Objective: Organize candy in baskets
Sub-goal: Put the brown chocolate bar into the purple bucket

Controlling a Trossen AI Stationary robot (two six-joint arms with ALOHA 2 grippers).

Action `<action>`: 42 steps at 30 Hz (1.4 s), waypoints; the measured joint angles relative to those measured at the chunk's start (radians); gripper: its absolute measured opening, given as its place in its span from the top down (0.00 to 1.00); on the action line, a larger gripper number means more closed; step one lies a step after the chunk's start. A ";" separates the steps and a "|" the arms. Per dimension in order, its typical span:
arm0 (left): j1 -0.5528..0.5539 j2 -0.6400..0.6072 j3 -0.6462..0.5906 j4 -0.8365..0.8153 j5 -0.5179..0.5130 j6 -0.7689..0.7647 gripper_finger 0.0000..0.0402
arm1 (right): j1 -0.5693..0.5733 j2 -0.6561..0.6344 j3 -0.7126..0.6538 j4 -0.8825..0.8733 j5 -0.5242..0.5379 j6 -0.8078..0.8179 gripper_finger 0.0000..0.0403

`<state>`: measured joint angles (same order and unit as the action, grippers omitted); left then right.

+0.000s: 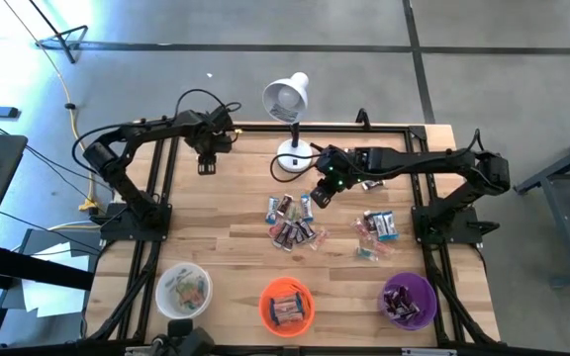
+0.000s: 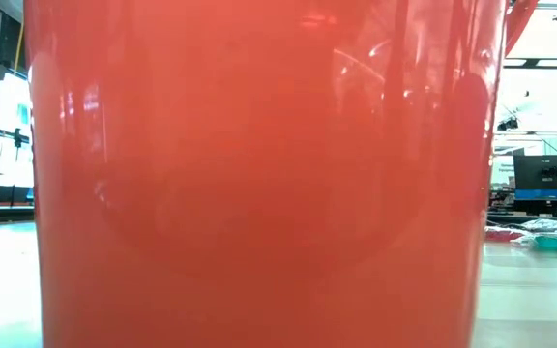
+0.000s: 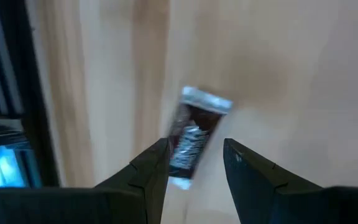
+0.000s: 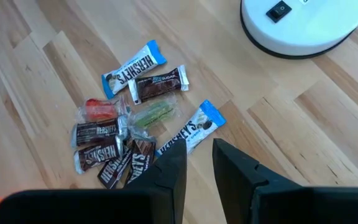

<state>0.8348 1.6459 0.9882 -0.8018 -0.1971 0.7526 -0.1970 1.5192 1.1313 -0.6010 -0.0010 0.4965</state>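
Wrapped candy lies in a pile at mid-table, with a smaller heap to its right. The white basket, the orange one and the purple one stand along the near edge, each with candy inside. My left gripper points down at the far left, open, over a single dark brown candy flat on the wood, whose near end lies between the fingertips. My right gripper hovers just behind the pile, its fingers a narrow gap apart, with nothing between them.
A white desk lamp stands on its round base at the far middle, right behind my right gripper. The orange basket's wall fills the low view. Bare wood lies between the piles and the baskets.
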 joint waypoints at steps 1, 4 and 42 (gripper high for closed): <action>0.004 0.005 0.000 0.003 -0.009 0.003 0.65 | 0.000 0.000 0.000 0.000 0.000 0.000 0.82; 0.005 0.011 0.000 0.002 -0.018 -0.010 0.65 | 0.000 0.000 0.000 0.001 0.000 0.019 0.82; -0.011 0.024 0.000 -0.041 0.084 -0.115 0.65 | 0.000 0.000 0.000 0.023 0.041 0.002 0.82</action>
<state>0.8241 1.6701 0.9882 -0.8425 -0.1128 0.6372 -0.1970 1.5192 1.1313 -0.5785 0.0404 0.4983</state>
